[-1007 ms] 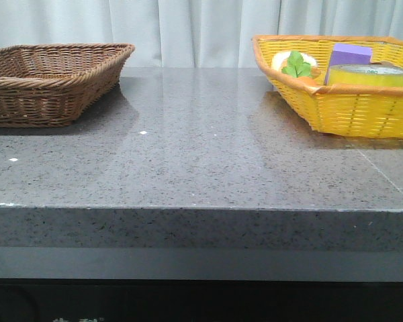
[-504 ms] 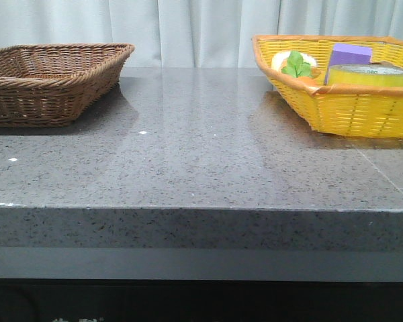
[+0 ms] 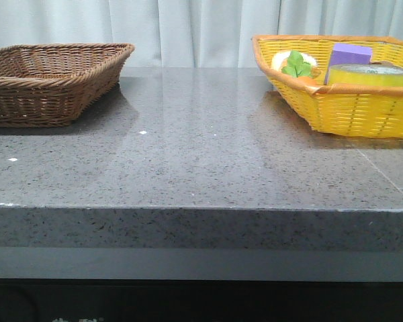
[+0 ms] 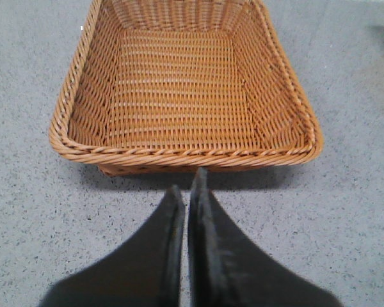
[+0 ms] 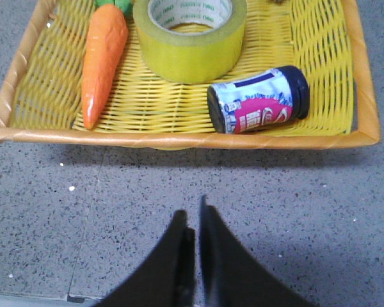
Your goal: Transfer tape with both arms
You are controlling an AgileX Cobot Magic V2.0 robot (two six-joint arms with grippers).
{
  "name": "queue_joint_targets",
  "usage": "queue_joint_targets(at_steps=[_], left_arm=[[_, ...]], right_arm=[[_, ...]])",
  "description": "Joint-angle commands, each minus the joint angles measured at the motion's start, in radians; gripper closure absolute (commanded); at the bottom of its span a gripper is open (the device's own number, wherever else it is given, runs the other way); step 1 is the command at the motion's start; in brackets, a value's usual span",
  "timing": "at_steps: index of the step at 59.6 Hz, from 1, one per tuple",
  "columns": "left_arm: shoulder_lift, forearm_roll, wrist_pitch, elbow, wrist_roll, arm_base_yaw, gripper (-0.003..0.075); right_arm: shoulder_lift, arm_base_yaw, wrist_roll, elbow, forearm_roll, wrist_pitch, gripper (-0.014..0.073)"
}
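Note:
The yellow tape roll [image 5: 189, 39] with its white, green-printed core lies flat in the yellow basket [image 5: 179, 139]; in the front view the tape [image 3: 369, 74] shows at the basket's right side. My right gripper [image 5: 193, 217] is shut and empty over the grey table, short of the basket's near rim. My left gripper [image 4: 187, 188] is shut and empty over the table, just before the empty brown wicker basket [image 4: 179, 157]. Neither arm shows in the front view.
In the yellow basket [image 3: 349, 111] lie an orange toy carrot [image 5: 102, 57], a small printed can [image 5: 259, 100] and a purple block [image 3: 351, 53]. The brown basket [image 3: 50, 84] stands at the table's far left. The table's front edge [image 3: 201, 209] is near.

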Motion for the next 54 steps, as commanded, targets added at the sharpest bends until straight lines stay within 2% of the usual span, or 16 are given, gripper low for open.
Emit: queue_joint_targets(at_steps=[1,6,8,11,20,26,33,42,54], left_arm=[[0.018,0.0,-0.088,-0.034,-0.004,-0.006,0.0476],[0.029,0.0,-0.099,-0.034,-0.004,-0.006,0.0264],[0.036,0.0,-0.1,-0.034,-0.004,-0.006,0.021],[0.042,0.0,-0.098,-0.034,-0.004,-0.006,0.0174],[0.063,-0.007,-0.118,-0.034,-0.004,-0.011,0.0175],[0.063,-0.007,-0.147,-0.034,-0.002,-0.053,0.0175],[0.063,-0.007,-0.179,-0.036,0.004,-0.154,0.0175],[0.063,-0.007,-0.199,-0.036,0.019,-0.332,0.0175],[0.063,-0.007,-0.215,-0.036,0.02,-0.53,0.0175]], right_arm=[[0.017,0.0,-0.005,-0.032,-0.011,-0.077,0.0305],[0.025,0.0,-0.005,-0.032,-0.011,-0.082,0.0134],[0.032,0.0,-0.005,-0.032,-0.011,-0.084,0.009],[0.041,0.0,-0.005,-0.032,-0.011,-0.087,0.0061],[0.071,0.0,-0.005,-0.056,-0.012,-0.111,0.0065],[0.112,-0.008,0.0,-0.111,-0.012,-0.104,0.0065],[0.192,-0.051,0.006,-0.212,-0.011,-0.077,0.0065],[0.332,-0.108,0.006,-0.364,0.005,-0.015,0.0065],[0.551,-0.121,0.006,-0.595,0.011,0.109,0.0065]])
